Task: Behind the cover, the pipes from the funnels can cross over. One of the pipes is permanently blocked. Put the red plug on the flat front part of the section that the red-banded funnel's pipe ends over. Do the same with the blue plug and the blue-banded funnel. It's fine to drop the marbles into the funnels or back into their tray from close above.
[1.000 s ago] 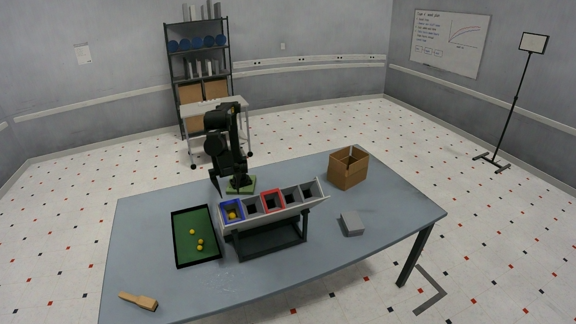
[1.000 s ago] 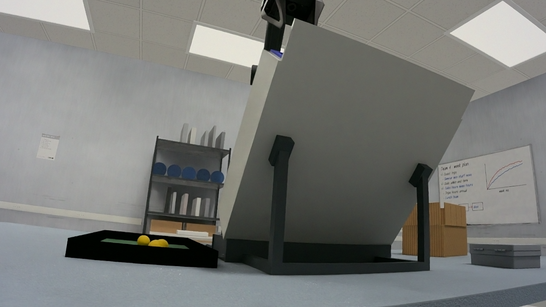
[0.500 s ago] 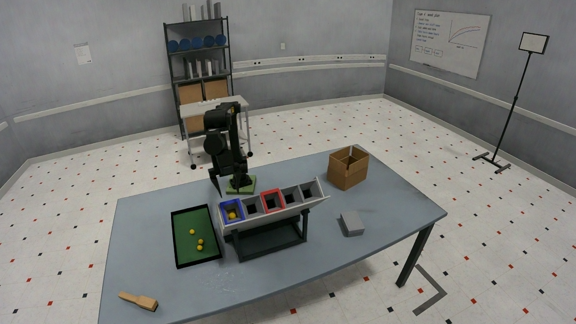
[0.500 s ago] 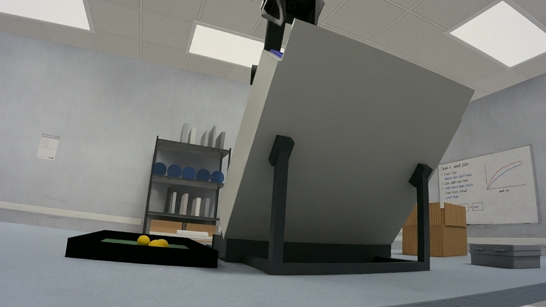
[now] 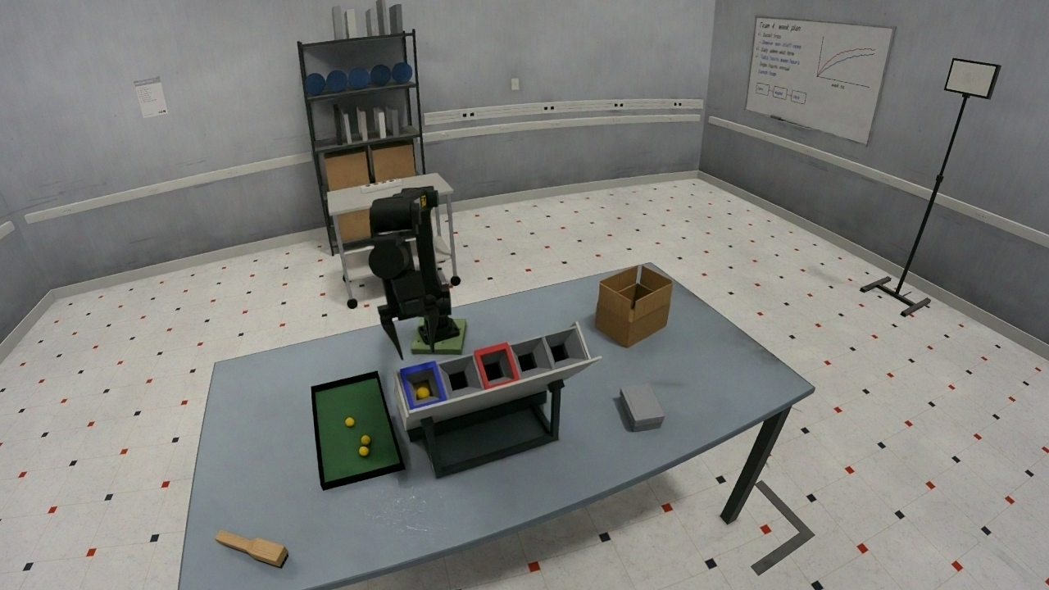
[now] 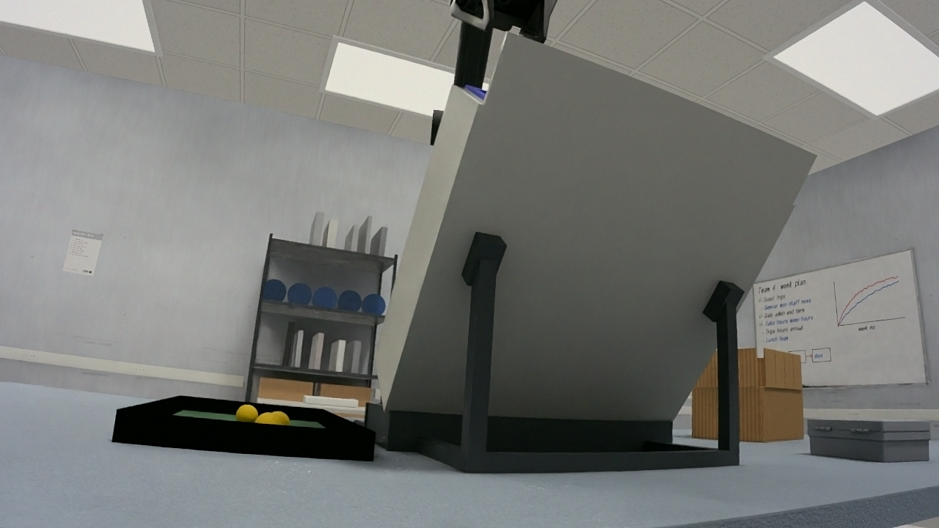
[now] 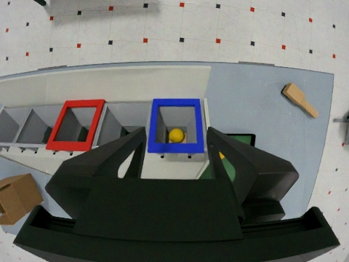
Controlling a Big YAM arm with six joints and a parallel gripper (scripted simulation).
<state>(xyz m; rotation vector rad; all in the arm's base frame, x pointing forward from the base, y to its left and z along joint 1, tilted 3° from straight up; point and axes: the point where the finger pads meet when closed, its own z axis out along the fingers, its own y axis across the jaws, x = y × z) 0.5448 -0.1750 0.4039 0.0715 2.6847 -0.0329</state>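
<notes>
The grey funnel rack stands tilted on a black frame, with its plain cover facing the exterior camera. The blue-banded funnel is at the rack's left end, and a yellow marble sits at its throat. The red-banded funnel is two places to the right and looks empty. My gripper is open and empty, just behind and above the blue-banded funnel. Three yellow marbles lie in the green tray. No plug and no end section shows in any view.
A cardboard box stands at the back right of the table. A small grey box lies to the right of the rack. A wooden brush lies at the front left corner. The arm's green base pad sits behind the rack.
</notes>
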